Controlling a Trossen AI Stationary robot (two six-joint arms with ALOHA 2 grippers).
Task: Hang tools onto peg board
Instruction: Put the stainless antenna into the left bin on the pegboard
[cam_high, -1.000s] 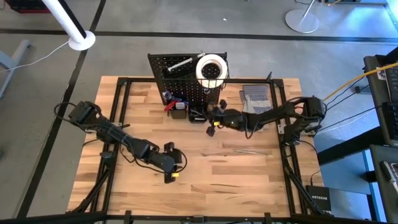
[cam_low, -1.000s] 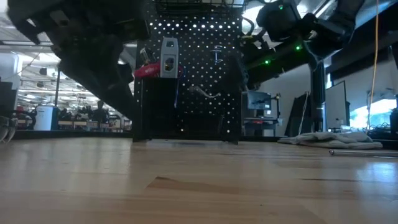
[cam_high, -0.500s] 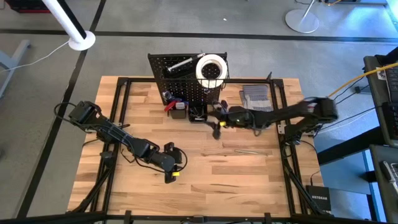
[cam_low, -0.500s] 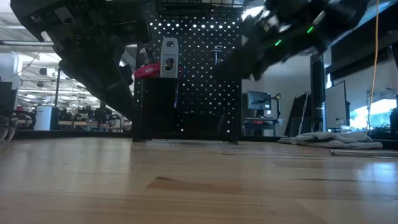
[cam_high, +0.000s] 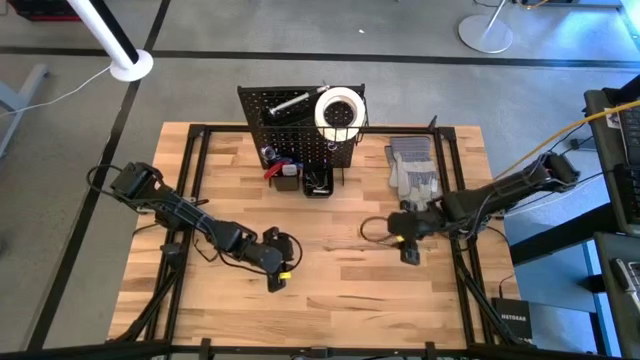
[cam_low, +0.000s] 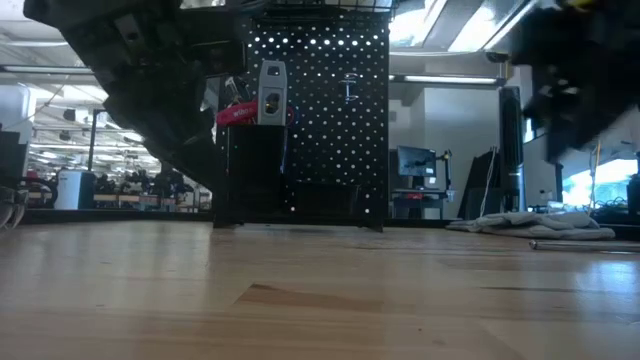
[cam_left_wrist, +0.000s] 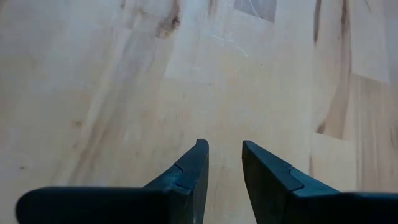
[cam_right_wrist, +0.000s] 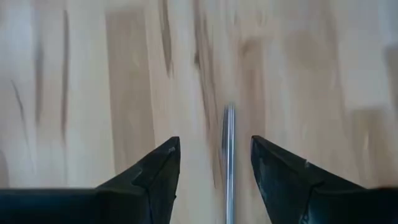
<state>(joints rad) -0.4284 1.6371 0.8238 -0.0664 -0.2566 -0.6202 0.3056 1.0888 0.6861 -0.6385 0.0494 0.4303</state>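
Hovering gripper: right gripper hangs over the wood table, right-front part; dark wedge fingers apart, nothing between them gripped.
Silver tool: thin straight metal rod, shiny; in right wrist view it lies flat on the boards, in the gap between the right fingers, not touching them. In low view it shows as a thin bar on the table, far right.
Left gripper: left gripper low over the table front-left, well apart from the right one; fingers a bit apart, narrow gap, only bare wood under.
Peg board: upright black perforated metal panel, at the back, well away from both grippers.
On board: white tape roll, round, in the wire basket side; silver tool lies slanted near the top; red handles at the bottom bins; thin, light metal pieces in the small black bin.
Gloves: grey fabric, crumpled, just behind the right gripper, beside the board.
Table surface: light wood planks w. darker streaks, smooth, black frame rails at sides.
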